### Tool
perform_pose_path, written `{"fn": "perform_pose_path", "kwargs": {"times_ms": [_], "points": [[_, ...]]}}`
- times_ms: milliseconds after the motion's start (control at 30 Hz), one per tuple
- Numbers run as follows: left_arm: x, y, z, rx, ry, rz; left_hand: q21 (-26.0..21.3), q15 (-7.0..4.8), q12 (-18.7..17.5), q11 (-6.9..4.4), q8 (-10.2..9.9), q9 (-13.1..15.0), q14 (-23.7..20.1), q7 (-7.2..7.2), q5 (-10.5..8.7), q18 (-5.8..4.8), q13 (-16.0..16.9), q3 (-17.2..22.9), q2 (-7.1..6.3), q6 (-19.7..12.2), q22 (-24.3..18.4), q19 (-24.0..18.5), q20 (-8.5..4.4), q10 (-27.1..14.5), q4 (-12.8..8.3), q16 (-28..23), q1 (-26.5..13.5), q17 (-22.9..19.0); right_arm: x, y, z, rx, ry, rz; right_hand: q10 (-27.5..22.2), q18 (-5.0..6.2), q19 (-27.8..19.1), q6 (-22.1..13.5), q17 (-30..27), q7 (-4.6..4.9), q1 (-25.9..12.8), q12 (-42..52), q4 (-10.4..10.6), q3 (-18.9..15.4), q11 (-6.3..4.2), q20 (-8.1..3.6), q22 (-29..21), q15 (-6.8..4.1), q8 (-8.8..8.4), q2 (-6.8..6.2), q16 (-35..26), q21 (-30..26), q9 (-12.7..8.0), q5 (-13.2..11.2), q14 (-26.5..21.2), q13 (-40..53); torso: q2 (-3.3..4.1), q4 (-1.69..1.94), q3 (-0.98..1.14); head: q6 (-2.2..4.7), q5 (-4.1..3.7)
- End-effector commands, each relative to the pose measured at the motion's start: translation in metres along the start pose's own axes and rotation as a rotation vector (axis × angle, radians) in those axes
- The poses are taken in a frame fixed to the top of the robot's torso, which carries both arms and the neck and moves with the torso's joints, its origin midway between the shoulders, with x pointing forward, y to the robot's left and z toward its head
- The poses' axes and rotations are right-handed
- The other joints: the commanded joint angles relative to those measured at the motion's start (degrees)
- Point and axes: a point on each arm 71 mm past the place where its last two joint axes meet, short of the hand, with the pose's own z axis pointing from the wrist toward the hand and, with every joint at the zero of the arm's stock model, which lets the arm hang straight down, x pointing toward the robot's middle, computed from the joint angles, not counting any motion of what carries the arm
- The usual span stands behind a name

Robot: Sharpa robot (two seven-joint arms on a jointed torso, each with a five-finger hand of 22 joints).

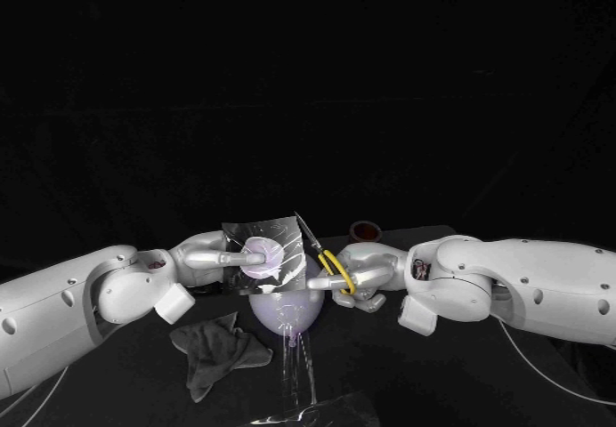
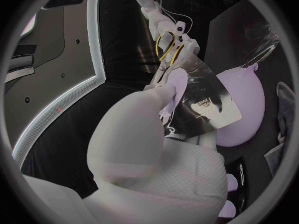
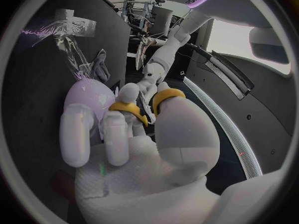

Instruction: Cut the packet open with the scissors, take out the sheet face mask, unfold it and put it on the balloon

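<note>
The left hand (image 1: 221, 260) holds the packet (image 1: 270, 238) upright over the table (image 1: 424, 391), the thumb laid across its front and fingers behind. The packet is silvery. The left wrist view shows bright reflections on it, with lines of small lettering too fine to read.

Just below the packet is the pale lilac balloon (image 1: 285, 311), knot downward, with clear plastic strips running from it to the table. The packet's lower edge overlaps the balloon's top in the head view, and whether they touch cannot be told. A crumpled grey cloth (image 1: 218, 349) lies on the table beside the balloon, on the left arm's side.

At the packet's right edge are the scissors (image 1: 328, 260), their dark blades pointing up and meeting the packet near its upper corner. How far apart the blades stand cannot be told. The right hand (image 1: 369, 277) grips the scissors, with its thumb through one yellow loop and its fingers through the other. Behind that hand a small round dark-red thing (image 1: 366, 231) sits on the table.
</note>
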Motion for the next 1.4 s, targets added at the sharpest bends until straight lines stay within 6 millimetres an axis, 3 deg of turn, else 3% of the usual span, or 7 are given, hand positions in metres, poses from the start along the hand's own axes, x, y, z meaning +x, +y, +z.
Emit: {"fn": "perform_pose_path", "kwargs": {"times_ms": [33, 733, 1000, 1200, 1400], "points": [[0.0017, -0.0014, 0.0002, 0.007, 0.019, -0.001, 0.4, -0.35, 0.2, 0.03, 0.3, 6.8, 0.1, 0.06, 0.34, 0.7, 0.0, 0.0, 0.54, 0.2, -0.1, 0.3, -0.25, 0.5, -0.5, -0.2, 0.1, 0.0, 0.0008, 0.0022, -0.0002, -0.025, 0.009, -0.001, 14.1, -0.12, 1.0, -6.3, 15.0, 2.88, 0.7, 50.7, 0.0, -0.4, 0.65, -0.1, 11.3, -0.39, -0.05, 0.11, 0.2, 0.0, 0.1, 0.0, 6.0, 27.4, 0.02, 0.0, -0.05, 0.07, -0.06], [0.0018, -0.0012, -0.0003, 0.005, 0.022, -0.001, 0.4, -0.36, 0.2, 0.02, 0.3, 6.9, 0.2, 0.05, 0.34, 0.7, 0.0, 0.0, 0.54, 0.3, -0.1, 0.3, -0.26, 0.6, -0.6, -0.2, 0.0, 0.1, 0.0063, 0.0051, 0.0039, -0.03, 0.037, -0.017, 14.1, -0.08, 0.9, -7.2, 15.0, 2.66, 2.0, 50.7, 0.3, -1.8, 0.39, -0.27, 11.3, -0.6, -0.35, 0.25, 0.2, -0.2, 0.0, 0.0, 6.0, 27.4, 0.02, 0.01, -0.05, -0.09, 0.18], [0.001, -0.0011, -0.0012, 0.006, 0.02, -0.002, 0.4, -0.37, 0.2, 0.01, 0.3, 6.9, 0.2, 0.05, 0.34, 0.7, 0.0, 0.0, 0.54, 0.3, -0.1, 0.3, -0.27, 0.6, -0.6, -0.2, 0.0, 0.1, 0.004, 0.0044, 0.0022, -0.032, 0.017, -0.023, 14.1, 0.08, 0.6, -12.8, 15.0, 2.65, 3.5, 50.7, 1.1, -4.9, -0.72, -1.01, 11.1, -1.53, -2.83, 0.24, 0.2, -0.9, -1.0, 0.0, 6.0, 27.4, 0.01, 0.02, -0.01, -0.01, 0.16], [0.0003, -0.0009, -0.0019, 0.006, 0.019, -0.002, 0.4, -0.37, 0.2, 0.01, 0.2, 7.0, 0.2, 0.04, 0.34, 0.69, 0.0, 0.0, 0.55, 0.3, -0.1, 0.3, -0.27, 0.6, -0.6, -0.2, 0.0, 0.1, 0.0033, 0.0039, 0.0016, -0.028, 0.011, -0.028, 14.1, 0.16, 0.3, -19.6, 15.0, 2.62, 5.4, 50.7, 2.7, -9.2, -0.94, -1.44, 10.9, -1.81, -3.01, 0.63, 0.2, -1.4, -2.6, 0.0, 6.0, 27.4, 0.01, 0.01, -0.03, 0.0, 0.12], [-0.0002, -0.0008, -0.0023, 0.005, 0.018, -0.003, 0.4, -0.37, 0.2, 0.01, 0.2, 7.0, 0.2, 0.04, 0.34, 0.69, 0.0, 0.0, 0.55, 0.3, -0.1, 0.3, -0.27, 0.6, -0.6, -0.2, 0.0, 0.1, 0.0023, 0.0032, 0.0013, -0.023, 0.006, -0.029, 14.1, 0.5, -0.5, -22.1, 15.0, 2.67, 7.4, 50.7, 4.6, -12.4, -0.94, -1.46, 10.3, -1.83, -1.95, 1.01, 0.2, -3.1, -3.1, 0.0, 6.0, 27.4, 0.02, 0.03, -0.07, -0.03, 0.12]]}}
